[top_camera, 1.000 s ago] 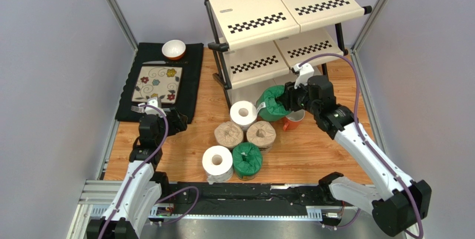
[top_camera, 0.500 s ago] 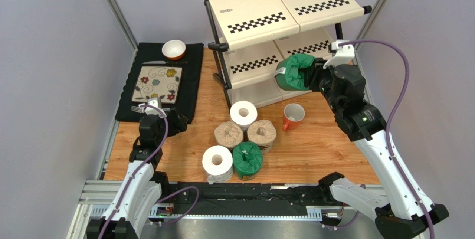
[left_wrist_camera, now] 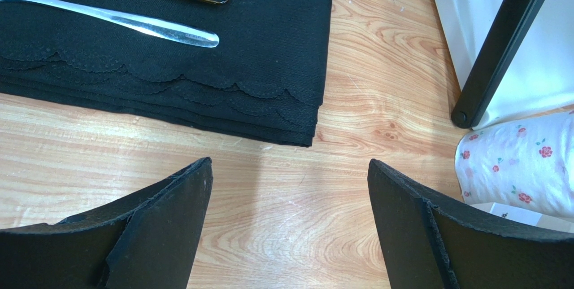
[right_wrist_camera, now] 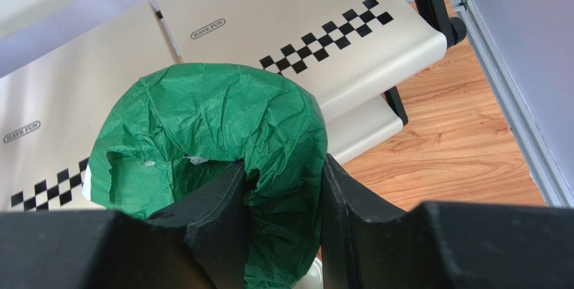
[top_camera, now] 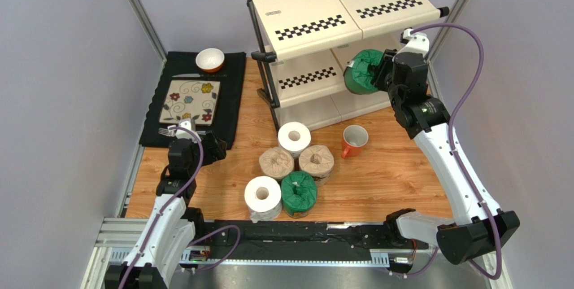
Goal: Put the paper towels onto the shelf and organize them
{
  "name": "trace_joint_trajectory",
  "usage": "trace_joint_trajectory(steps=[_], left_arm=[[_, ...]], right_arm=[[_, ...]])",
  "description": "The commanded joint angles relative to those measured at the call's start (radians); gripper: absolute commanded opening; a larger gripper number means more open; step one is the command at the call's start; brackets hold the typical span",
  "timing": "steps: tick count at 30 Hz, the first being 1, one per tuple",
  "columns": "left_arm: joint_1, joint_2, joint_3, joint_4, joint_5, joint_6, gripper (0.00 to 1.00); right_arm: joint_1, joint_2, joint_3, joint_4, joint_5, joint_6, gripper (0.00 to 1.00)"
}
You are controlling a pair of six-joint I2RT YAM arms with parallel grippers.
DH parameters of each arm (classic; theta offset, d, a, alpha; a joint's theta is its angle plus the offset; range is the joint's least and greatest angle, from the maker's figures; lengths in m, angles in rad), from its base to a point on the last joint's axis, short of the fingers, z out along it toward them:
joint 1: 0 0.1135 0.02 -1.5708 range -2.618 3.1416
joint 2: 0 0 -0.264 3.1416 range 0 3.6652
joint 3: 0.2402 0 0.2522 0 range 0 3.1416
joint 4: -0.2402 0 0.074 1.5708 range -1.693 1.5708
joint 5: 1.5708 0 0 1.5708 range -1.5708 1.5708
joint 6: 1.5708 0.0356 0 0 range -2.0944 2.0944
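Wooden worktop (top_camera: 384, 181) carries the shelf (top_camera: 337, 16) at far right. Five paper towel rolls (top_camera: 298, 193) sit clustered at centre, on the near side of the shelf. Sixth roll (top_camera: 362, 72), green, hangs at the right end of the shelf's middle tier, clamped by its wrapper in the right pincer (right_wrist_camera: 283, 174). Left pincer (left_wrist_camera: 288, 168) gapes wide, empty, low beside the black placemat (left_wrist_camera: 202, 67).

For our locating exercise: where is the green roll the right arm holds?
The green roll hangs top-view right, clamped in the right pincer before the shelf, beyond the orange mug.
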Motion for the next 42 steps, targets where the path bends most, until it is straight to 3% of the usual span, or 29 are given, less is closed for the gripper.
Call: trace_joint_trajectory(steps=[1, 23, 26, 27, 33, 42], left_arm=[[0.004, 0.003, 0.036, 0.016, 0.007, 0.010, 0.94], [0.004, 0.006, 0.027, 0.021, 0.011, 0.005, 0.93], [0.004, 0.012, 0.027, 0.021, 0.016, 0.005, 0.93], [0.004, 0.012, 0.027, 0.022, 0.016, 0.005, 0.93], [0.004, 0.012, 0.028, 0.021, 0.016, 0.005, 0.93], [0.004, 0.016, 0.025, 0.024, 0.017, 0.005, 0.93]], right_arm=[[-0.018, 0.006, 0.054, 0.174, 0.008, 0.044, 0.25], [-0.041, 0.181, 0.091, 0.338, -0.004, 0.076, 0.25], [-0.043, 0.191, 0.092, 0.335, -0.004, 0.071, 0.39], [-0.044, 0.193, 0.092, 0.335, -0.004, 0.071, 0.48], [-0.046, 0.188, 0.092, 0.338, -0.013, 0.070, 0.66], [-0.049, 0.141, 0.048, 0.374, -0.041, 0.071, 0.72]])
